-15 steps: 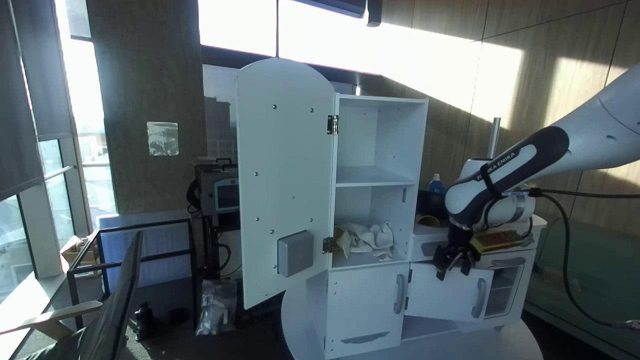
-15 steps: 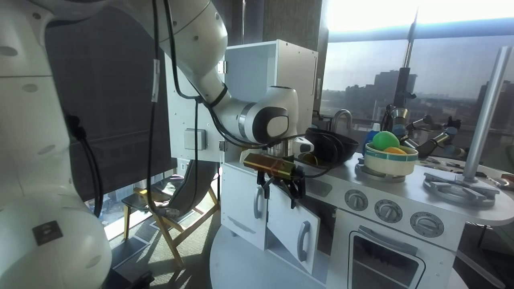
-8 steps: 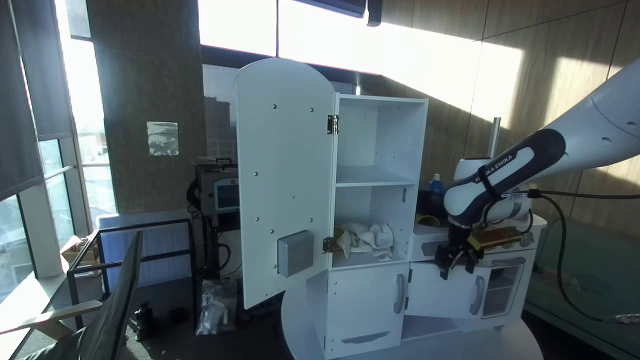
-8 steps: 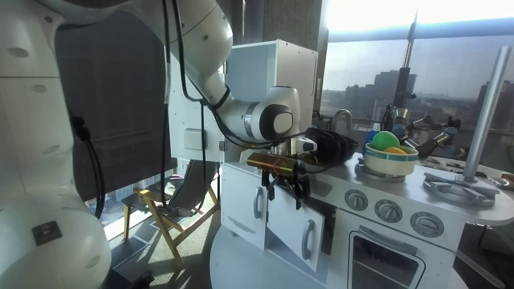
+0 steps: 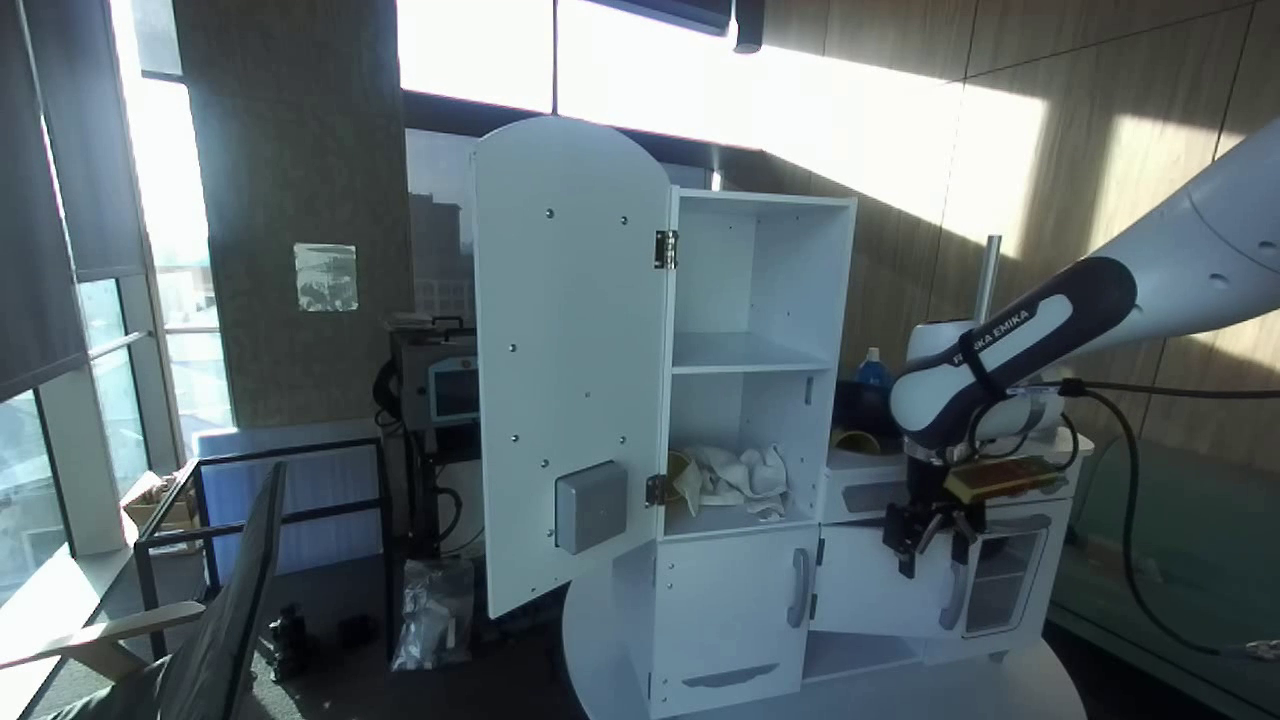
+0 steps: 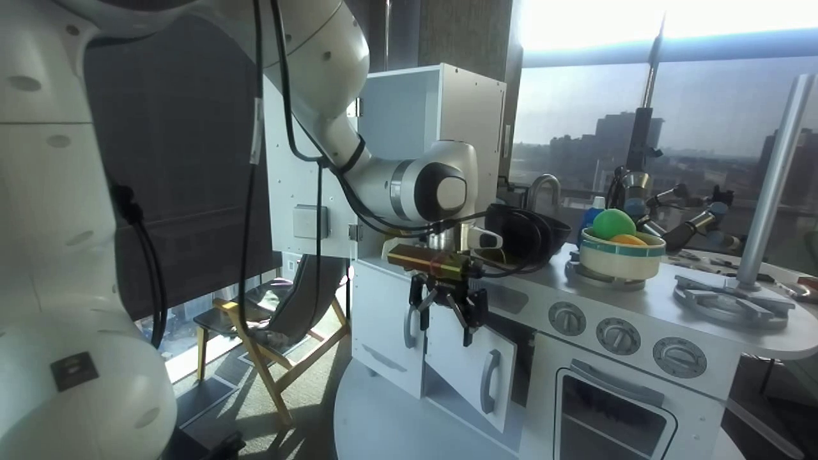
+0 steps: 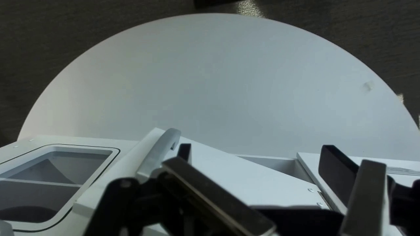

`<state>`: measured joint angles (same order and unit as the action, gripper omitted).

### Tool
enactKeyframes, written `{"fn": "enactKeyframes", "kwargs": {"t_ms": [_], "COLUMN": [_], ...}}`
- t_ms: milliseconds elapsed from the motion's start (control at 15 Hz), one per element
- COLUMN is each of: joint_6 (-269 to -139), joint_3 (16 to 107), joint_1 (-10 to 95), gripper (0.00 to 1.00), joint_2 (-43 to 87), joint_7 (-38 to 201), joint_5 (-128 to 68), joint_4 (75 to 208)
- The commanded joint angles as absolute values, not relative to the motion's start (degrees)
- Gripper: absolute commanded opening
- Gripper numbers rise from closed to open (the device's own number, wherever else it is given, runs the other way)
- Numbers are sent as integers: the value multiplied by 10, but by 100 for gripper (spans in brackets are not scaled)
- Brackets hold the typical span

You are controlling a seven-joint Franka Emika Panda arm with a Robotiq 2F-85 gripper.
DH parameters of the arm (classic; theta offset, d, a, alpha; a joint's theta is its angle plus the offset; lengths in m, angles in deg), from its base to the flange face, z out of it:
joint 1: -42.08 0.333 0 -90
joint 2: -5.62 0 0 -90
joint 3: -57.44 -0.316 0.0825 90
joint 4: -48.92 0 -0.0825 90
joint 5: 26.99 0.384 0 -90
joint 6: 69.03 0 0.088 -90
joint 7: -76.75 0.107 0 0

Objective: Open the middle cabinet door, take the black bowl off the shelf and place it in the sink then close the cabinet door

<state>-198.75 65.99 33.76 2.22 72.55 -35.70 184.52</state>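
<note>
A white toy kitchen (image 6: 473,108) stood on a smooth, pale table (image 7: 213,82) with a curved edge, above a dark, streaked floor (image 7: 49,52). In an exterior view, sunlight fell in slanting patches on a wood-panelled wall (image 5: 1120,70); a window (image 6: 575,96) showed hazy buildings (image 6: 610,137), and a wooden-legged chair (image 6: 329,278) stood on the floor.

The tall arched door (image 5: 575,320), flat and dotted with screw heads (image 5: 549,213), hung open; a crumpled cream cloth (image 5: 740,478) lay in the cupboard (image 5: 800,270) beside it. Three round grey knobs (image 6: 618,335) lined the kitchen front. On the counter (image 6: 652,297) above them, a cream pot (image 6: 620,263) with a teal band held a green ball (image 6: 613,223) and an orange piece (image 6: 628,239). The black bowl (image 6: 508,231), round-rimmed, sat tilted close to the curved metal tap (image 6: 544,178); whether it lay inside the sink could not be told. The middle cabinet door (image 6: 461,370), a plain white rectangle bearing a curved grey handle (image 6: 486,383), stood partly open, with a dark gap along its free edge.

The arm (image 5: 1090,290) entered from the right of an exterior view and sloped downward, with a gold-coloured block (image 5: 1005,478) beside its lower end. In both exterior views the black gripper (image 6: 446,332) pointed down against the upper part of the middle cabinet door, its fingers (image 7: 364,196) spread well apart. In the wrist view, the door's white face showed between them, and one finger stood close to the handle; contact could not be judged.
</note>
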Motion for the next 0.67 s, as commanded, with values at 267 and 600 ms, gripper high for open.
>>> {"fn": "enactKeyframes", "kwargs": {"t_ms": [267, 600], "joint_6": [-2149, -2230], "joint_3": [669, 665], "joint_1": [327, 323], "gripper": [100, 100], "joint_2": [101, 107], "joint_7": [714, 702], "joint_5": [-326, -297], "joint_4": [1805, 1829]}}
